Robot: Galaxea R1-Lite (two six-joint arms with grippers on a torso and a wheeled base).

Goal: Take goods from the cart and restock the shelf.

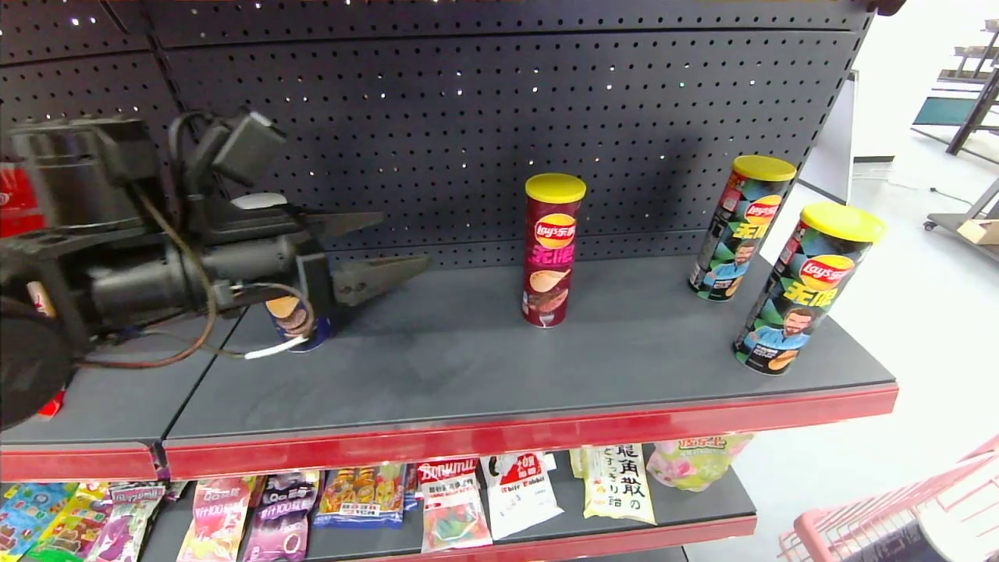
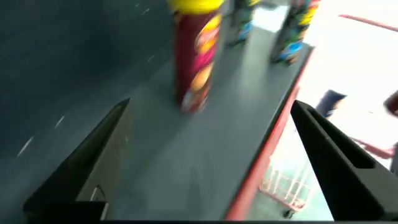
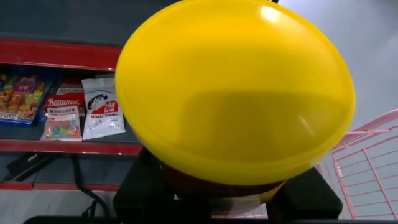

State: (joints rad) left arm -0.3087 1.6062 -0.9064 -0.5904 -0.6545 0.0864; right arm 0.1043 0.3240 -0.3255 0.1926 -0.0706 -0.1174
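Head view: the left tool hangs wide open and empty over the shelf at its left, partly hiding a small blue container. To the right stand a maroon can, a far dark can and a near dark can.
Left wrist view: the maroon can stands beyond the spread fingers.
Right wrist view: the right tool clamps a yellow-lidded can before the lower shelf's snack bags, beside the pink cart

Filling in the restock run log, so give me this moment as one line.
left tool: open, over shelf | right tool: shut on yellow-lidded can | shelf: maroon chip can upright mid-shelf
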